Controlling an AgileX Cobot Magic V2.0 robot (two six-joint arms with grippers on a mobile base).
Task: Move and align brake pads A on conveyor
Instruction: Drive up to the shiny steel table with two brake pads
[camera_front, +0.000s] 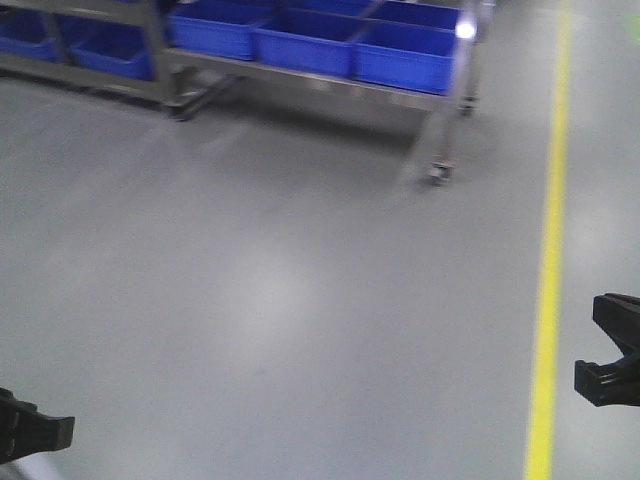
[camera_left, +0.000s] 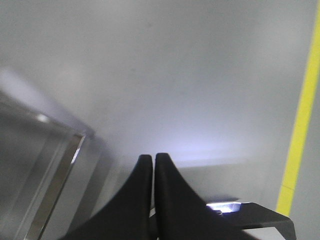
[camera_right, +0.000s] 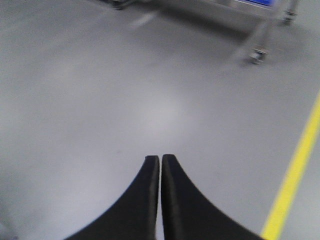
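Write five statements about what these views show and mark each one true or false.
1. The left hand and the right hand are both shut and empty. True.
2. A brake pad lies on the floor. False: no pad shows in any view.
3. A yellow line runs along the floor. True.
4. The bins on the rack are red. False: they are blue.
5. The right hand points at a conveyor. False: no conveyor shows, only grey floor ahead of it.
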